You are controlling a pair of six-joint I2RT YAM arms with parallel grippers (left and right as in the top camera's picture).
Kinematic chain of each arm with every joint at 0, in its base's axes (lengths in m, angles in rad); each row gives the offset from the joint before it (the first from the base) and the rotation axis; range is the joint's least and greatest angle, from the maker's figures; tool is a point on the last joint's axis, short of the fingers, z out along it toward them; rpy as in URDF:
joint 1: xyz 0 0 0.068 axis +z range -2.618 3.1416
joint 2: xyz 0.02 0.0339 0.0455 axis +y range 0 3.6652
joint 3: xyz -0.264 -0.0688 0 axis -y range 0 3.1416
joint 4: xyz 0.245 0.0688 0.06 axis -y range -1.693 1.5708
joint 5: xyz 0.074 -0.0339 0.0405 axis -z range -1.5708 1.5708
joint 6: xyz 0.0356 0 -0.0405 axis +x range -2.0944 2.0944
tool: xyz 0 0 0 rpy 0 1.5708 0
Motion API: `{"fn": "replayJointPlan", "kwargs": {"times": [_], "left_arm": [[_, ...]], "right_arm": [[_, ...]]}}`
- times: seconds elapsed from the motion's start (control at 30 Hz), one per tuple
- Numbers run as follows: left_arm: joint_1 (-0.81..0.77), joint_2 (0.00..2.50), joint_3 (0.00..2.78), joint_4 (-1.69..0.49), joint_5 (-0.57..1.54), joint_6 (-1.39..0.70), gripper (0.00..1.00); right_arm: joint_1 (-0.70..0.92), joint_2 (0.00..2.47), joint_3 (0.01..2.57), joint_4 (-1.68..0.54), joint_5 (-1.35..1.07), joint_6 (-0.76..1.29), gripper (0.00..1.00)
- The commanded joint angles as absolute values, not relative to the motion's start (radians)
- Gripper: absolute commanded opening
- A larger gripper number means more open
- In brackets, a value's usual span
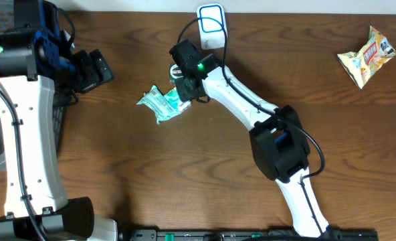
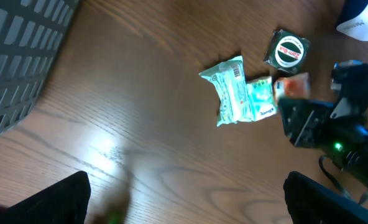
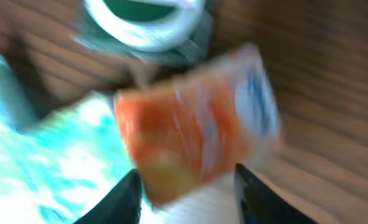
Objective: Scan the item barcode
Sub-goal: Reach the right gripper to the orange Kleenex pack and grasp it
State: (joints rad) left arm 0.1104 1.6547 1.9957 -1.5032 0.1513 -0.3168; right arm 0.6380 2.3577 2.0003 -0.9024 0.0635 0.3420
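A small orange and white packet [image 3: 196,124] fills the blurred right wrist view. Its lower end lies between my right gripper's [image 3: 187,193] two dark fingers, which are closing around it. From the left wrist view the same packet [image 2: 293,86] sits at the tip of the right gripper [image 2: 289,107], beside a crumpled green and white packet [image 2: 240,99]. Overhead, the right gripper [image 1: 184,84] covers the orange packet. My left gripper [image 1: 94,70] hangs at the far left, its fingers [image 2: 41,202] wide apart over bare wood.
A square dark green box [image 2: 288,51] lies just behind the packets. A white device with a blue outline [image 1: 211,27] stands at the back edge. A yellow snack bag [image 1: 366,55] lies far right. A grey mesh basket [image 2: 16,56] sits at the left.
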Motion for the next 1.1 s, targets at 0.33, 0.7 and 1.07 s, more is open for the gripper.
{"fn": "replayJointPlan", "kwargs": {"times": [0.33,0.7,1.07], "left_arm": [[0.113,1.646,2.004,-1.507,0.146,-0.315,0.98],[0.113,1.646,2.004,-1.507,0.146,-0.315,0.98],[0.113,1.646,2.004,-1.507,0.146,-0.315,0.98]], "right_arm": [[0.590,2.278,2.001,-1.162,0.213,0.352,0.39],[0.604,2.306,2.001,-0.727,0.099,0.445,0.41],[0.604,2.385,2.000,-0.885,0.208,0.482,0.42]]}}
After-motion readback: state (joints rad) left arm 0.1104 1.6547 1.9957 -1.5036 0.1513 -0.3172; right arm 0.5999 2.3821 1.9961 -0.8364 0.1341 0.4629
